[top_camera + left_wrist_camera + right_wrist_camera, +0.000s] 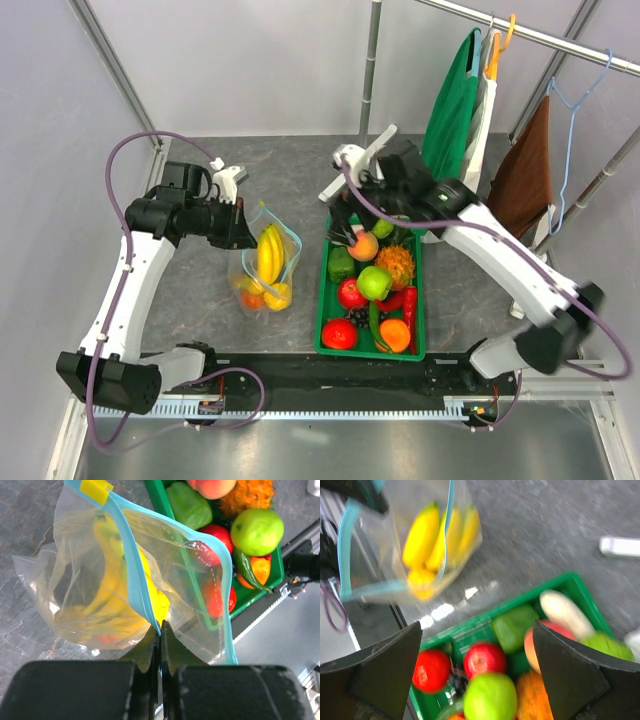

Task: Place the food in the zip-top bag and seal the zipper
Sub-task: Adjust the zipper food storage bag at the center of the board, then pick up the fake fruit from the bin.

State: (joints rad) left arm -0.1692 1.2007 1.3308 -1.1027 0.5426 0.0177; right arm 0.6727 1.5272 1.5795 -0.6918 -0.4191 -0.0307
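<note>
The zip-top bag hangs open at the table's left middle, with a yellow banana bunch and smaller yellow and orange pieces inside. My left gripper is shut on its light-blue zipper, pinching the strip at the fingertips. The bag sags below the grip. My right gripper is open and empty above the far end of the green crate. In the right wrist view its fingers bracket a red apple, a green apple and a peach.
The crate also holds a green pepper, a tomato, an orange piece, a red chilli and a spiky orange fruit. A clothes rail with garments stands at the back right. A small white object lies on the table.
</note>
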